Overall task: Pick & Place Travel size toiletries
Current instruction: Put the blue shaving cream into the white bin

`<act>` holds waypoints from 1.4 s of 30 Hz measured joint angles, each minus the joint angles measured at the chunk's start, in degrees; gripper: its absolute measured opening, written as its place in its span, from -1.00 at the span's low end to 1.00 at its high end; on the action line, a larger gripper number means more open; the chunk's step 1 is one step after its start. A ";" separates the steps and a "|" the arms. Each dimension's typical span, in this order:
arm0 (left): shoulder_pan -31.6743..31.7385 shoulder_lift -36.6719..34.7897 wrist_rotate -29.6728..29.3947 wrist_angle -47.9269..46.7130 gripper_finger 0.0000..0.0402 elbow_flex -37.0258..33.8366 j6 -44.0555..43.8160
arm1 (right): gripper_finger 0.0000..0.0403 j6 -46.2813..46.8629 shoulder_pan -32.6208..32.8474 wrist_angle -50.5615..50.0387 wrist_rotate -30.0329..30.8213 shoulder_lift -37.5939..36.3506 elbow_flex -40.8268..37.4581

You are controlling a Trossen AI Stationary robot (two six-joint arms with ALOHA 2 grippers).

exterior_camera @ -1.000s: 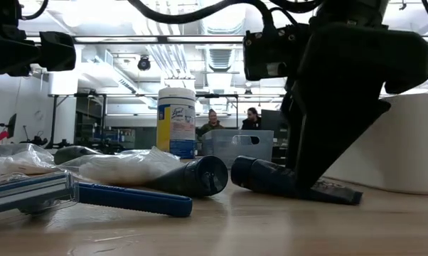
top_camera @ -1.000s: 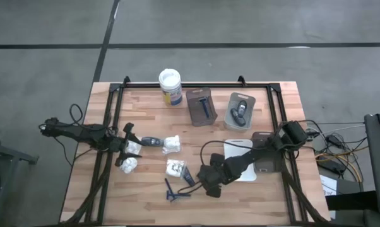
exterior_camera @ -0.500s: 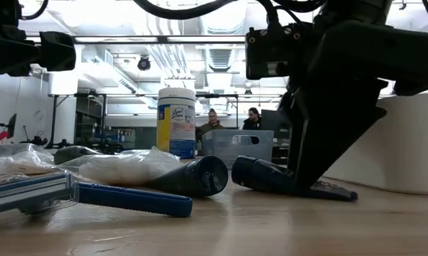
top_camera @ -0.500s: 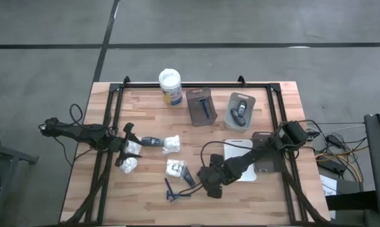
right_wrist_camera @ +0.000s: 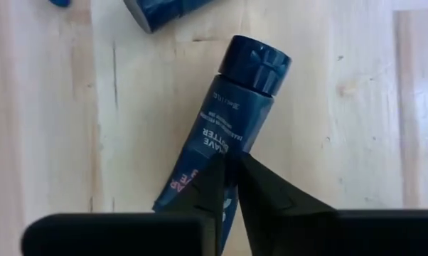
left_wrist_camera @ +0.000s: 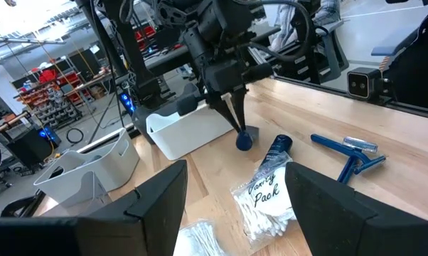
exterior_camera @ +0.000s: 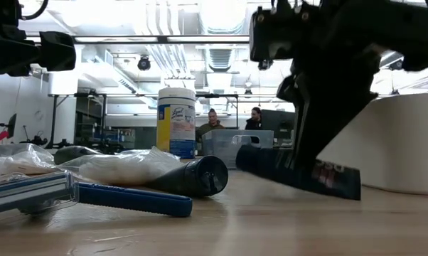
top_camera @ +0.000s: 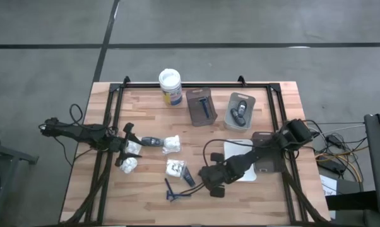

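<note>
The right gripper is seen low in the high view, right of centre, its fingers pinched on a small dark tube. In the low view this tube is held tilted, its cap end raised and clear of the table, at centre right of the frame.

A second dark tube lies flat at frame centre in the low view, beside a blue razor at lower left. Behind them a white lumpy packet is seen.

The left gripper is placed at the left middle of the high view, fingers spread, with white packets just beside it. A dark grey oval bottle and another white packet lie just right of it. One more packet is seen near the frame's centre.

At the upper middle of the high view, a white-lidded tub stands. Right of it a grey tray holding a razor is seen, then a second grey tray with dark items. A white tray sits at right centre, partly covered by the right arm.
</note>
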 joint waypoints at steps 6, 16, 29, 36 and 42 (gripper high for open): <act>-0.01 0.00 -0.02 0.00 0.21 0.00 0.00 | -0.94 -1.61 0.27 -1.65 -0.08 -2.57 -0.02; 0.00 0.00 -0.02 0.00 0.21 0.00 0.00 | -0.95 -3.81 0.24 -1.97 -1.03 -4.50 0.01; -0.02 0.00 -0.02 0.00 0.21 0.00 0.00 | -0.94 -8.28 -0.81 -0.63 -1.09 -7.09 0.07; 0.00 0.00 0.00 0.00 0.21 0.00 0.00 | -0.94 -13.63 -2.60 1.06 -1.06 -7.19 0.11; -0.01 0.00 -0.08 0.00 0.21 0.00 0.16 | -0.95 -17.62 -4.83 0.95 -1.08 -7.19 0.11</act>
